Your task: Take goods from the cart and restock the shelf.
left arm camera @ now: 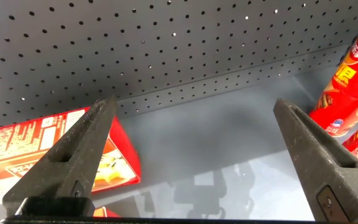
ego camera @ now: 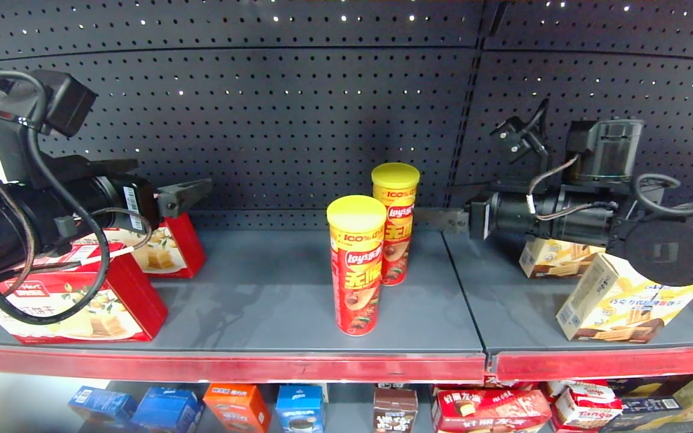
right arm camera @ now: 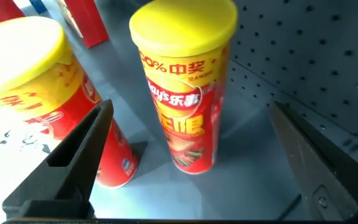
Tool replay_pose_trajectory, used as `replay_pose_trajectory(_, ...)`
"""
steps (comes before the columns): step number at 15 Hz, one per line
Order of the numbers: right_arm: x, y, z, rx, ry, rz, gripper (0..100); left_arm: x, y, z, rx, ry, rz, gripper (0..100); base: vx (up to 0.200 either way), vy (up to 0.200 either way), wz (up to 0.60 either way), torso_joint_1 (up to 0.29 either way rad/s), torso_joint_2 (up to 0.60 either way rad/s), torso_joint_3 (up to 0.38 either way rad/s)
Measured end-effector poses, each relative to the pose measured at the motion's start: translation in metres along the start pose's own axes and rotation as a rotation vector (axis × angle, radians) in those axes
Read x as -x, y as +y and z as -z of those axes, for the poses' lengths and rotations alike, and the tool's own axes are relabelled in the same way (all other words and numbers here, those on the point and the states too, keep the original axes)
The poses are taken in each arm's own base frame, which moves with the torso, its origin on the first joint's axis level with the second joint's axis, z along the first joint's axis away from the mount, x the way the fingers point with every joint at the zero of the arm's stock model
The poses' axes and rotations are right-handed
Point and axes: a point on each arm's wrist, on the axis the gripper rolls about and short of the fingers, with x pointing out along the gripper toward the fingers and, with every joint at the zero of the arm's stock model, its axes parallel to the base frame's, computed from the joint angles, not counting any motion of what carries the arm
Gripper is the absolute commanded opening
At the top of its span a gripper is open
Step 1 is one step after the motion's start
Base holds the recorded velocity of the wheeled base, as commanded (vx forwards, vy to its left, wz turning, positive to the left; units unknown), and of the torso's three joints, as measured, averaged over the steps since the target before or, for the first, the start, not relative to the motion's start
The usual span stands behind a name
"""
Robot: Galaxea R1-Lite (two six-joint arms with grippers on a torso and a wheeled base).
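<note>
Head view: a grey shelf (ego camera: 250, 313) with a dark pegboard back. At the centre of the frame stand two tall red crisp cans, both upright with yellow lids on, so I cannot see inside them. The front can (ego camera: 355, 264) stands slightly left of the rear can (ego camera: 394, 222), and the two stand just beside each other.

My right gripper (ego camera: 443, 219) comes in from the right of the frame, level with the rear can. Its fingers are spread wide and hold nothing, and its tip is just beside that can. I cannot tell if they touch. My left gripper (ego camera: 184, 195), at the left of the frame, is also spread and empty, above the red biscuit boxes (ego camera: 82, 300).

I judge that the cans are already placed. The next move calls for drawing the right arm straight back without tipping the rear can, then returning to the cart.

Cream wafer boxes (ego camera: 623, 307) lean at the right of the frame.
</note>
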Motion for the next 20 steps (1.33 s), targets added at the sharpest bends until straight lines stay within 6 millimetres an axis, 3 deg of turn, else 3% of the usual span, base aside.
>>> replay_pose_trajectory(5,0.034,0.016,-0.024,0.003,-0.009,0.103,100,-0.002,0.000,0.004,0.006,0.016,0.000,100,0.000,0.000,0.00,0.000,0.00,0.000)
replay_pose_trajectory(12,0.106,0.081,-0.053,-0.004,0.081,0.224,100,-0.003,0.000,0.006,0.014,0.022,0.001,100,0.000,0.000,0.00,0.000,0.00,0.000)
replay_pose_trajectory(20,0.156,0.112,-0.041,0.024,0.075,0.465,100,-0.002,-0.002,0.019,0.044,0.069,0.008,100,0.000,0.000,0.00,0.000,0.00,0.000)
